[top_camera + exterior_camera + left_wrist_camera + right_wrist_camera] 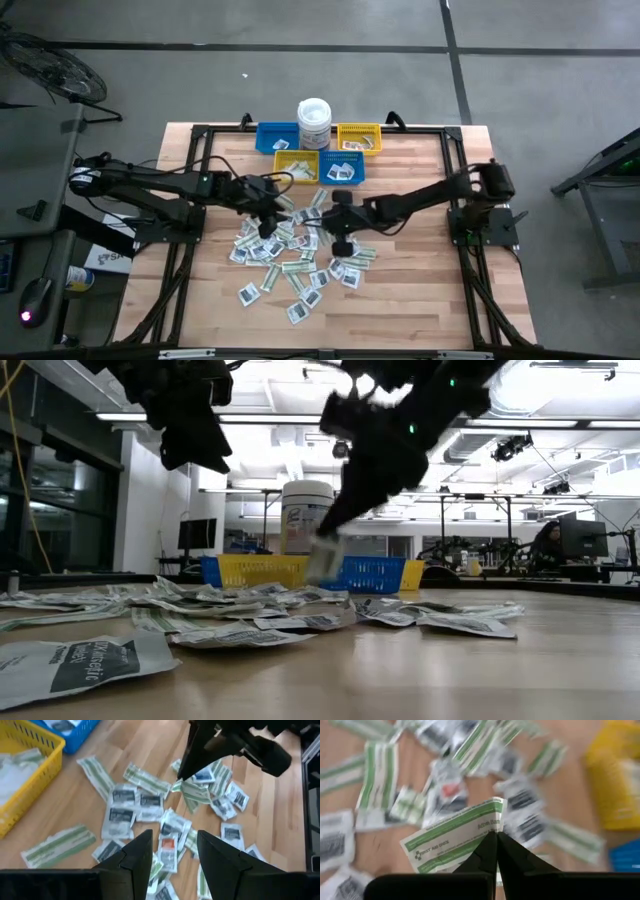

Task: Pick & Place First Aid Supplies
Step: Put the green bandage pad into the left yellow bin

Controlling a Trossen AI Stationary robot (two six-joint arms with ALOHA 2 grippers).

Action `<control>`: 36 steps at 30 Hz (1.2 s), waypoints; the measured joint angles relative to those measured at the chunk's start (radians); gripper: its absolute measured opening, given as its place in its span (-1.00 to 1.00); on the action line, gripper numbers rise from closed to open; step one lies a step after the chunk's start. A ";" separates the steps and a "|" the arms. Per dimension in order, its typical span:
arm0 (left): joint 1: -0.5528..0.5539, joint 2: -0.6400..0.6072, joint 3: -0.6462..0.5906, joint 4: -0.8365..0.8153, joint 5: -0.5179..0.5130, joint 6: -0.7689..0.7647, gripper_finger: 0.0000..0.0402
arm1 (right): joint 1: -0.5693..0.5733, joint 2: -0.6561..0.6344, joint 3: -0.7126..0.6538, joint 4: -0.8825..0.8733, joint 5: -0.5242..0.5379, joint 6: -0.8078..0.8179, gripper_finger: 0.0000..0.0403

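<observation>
My right pincer (496, 839) is closed on one green-and-white strip (457, 836). I hold it by one short end, so the rest of the strip hangs free and I can read the print on it. I judge this grip is chosen because a flat paper packet gives no other place to catch than its edge. In the high view the right pincer (342, 243) is above the middle of the desk (420, 300), over the right part of the pile (290, 262).

My left pincer (173, 851) is open, its two fingers apart, and it hangs over the left part of the pile. Under it lie white square packets (123, 796) and one with a red mark (168, 843). I think it waits to choose one of them.

The packets lie loose and overlap each other around the desk's centre, spreading toward the front edge. The bins (320, 150) stand in a group at the back edge with a white tub (314, 122) among them; some already hold packets.

Between pile and bins there is bare wood, so the way back seems open to me. The two arms are near each other over the pile, and this is the narrow place. The side edges of the desk are well apart from the packets and bins.
</observation>
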 joint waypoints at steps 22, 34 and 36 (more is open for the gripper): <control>0.000 0.000 0.000 0.085 -0.058 0.026 -0.22 | -0.033 0.013 0.002 -0.151 -0.190 0.184 -1.00; 0.000 0.000 0.000 0.084 -0.058 0.025 -0.22 | -0.035 0.078 0.002 -0.125 -0.243 0.179 -0.95; 0.000 0.000 0.000 0.084 -0.058 0.025 -0.22 | -0.035 0.078 0.002 -0.116 -0.240 0.178 -0.91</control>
